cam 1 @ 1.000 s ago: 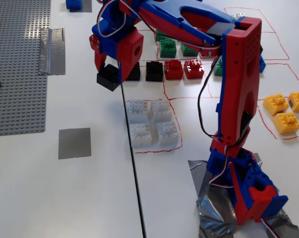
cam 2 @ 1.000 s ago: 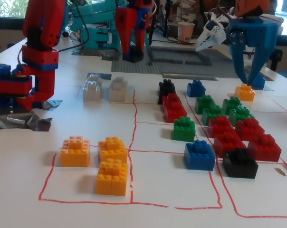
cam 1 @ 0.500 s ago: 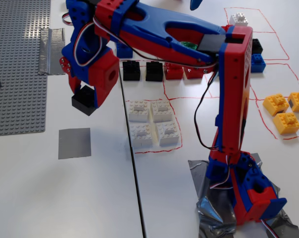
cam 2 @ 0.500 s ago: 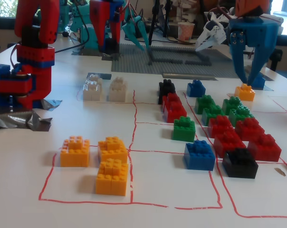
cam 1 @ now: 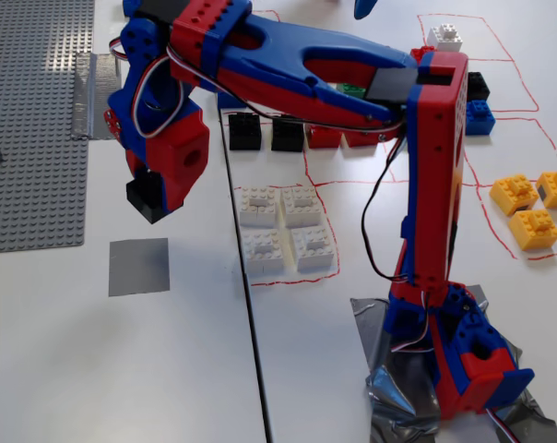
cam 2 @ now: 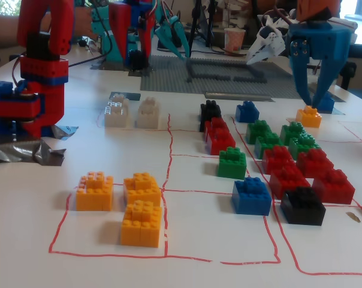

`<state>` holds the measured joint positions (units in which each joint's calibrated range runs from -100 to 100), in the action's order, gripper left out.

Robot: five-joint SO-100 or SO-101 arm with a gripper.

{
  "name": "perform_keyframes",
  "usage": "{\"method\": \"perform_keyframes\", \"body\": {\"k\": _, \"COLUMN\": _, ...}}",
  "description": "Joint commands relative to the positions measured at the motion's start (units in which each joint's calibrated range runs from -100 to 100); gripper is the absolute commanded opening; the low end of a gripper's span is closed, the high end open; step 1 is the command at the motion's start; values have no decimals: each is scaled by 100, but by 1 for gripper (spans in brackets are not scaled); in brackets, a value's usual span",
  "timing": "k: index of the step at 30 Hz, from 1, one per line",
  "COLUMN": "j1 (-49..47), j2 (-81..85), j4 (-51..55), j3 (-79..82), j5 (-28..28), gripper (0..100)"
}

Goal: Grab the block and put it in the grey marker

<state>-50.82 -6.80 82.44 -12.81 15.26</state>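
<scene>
My gripper is shut on the black block and holds it in the air, tilted, left of the table seam. The grey marker, a flat dark-grey square, lies on the white table just below the block in this fixed view. The block hangs above the patch's upper edge and does not touch it. From the low fixed view the gripper appears far at the back, beyond the grey marker, and the block is hard to make out there.
A grey studded baseplate and silver tape lie to the left. White bricks, two more black bricks, red bricks and yellow bricks sit to the right. The arm's base stands at the lower right.
The gripper has carried the black block leftward and lower, from beside the row of black bricks to just above the grey marker.
</scene>
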Motion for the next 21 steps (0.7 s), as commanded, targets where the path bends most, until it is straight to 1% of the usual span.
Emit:
{"method": "perform_keyframes", "body": {"k": 1, "j1": -129, "j2": 688, "j4": -338, "j3": 64, "j5": 73, "gripper": 0}}
{"method": "perform_keyframes", "body": {"k": 5, "j1": -197, "j2": 837, "j4": -914, "j3": 763, "j5": 78, "gripper": 0}}
{"method": "perform_keyframes", "body": {"k": 11, "j1": -207, "j2": 845, "j4": -1417, "j3": 1326, "j5": 59, "gripper": 0}}
{"method": "perform_keyframes", "body": {"k": 14, "j1": -158, "j2": 771, "j4": -1701, "j3": 1435, "j5": 39, "gripper": 0}}
{"method": "perform_keyframes", "body": {"k": 21, "j1": -119, "j2": 556, "j4": -1920, "j3": 1571, "j5": 137, "gripper": 0}}
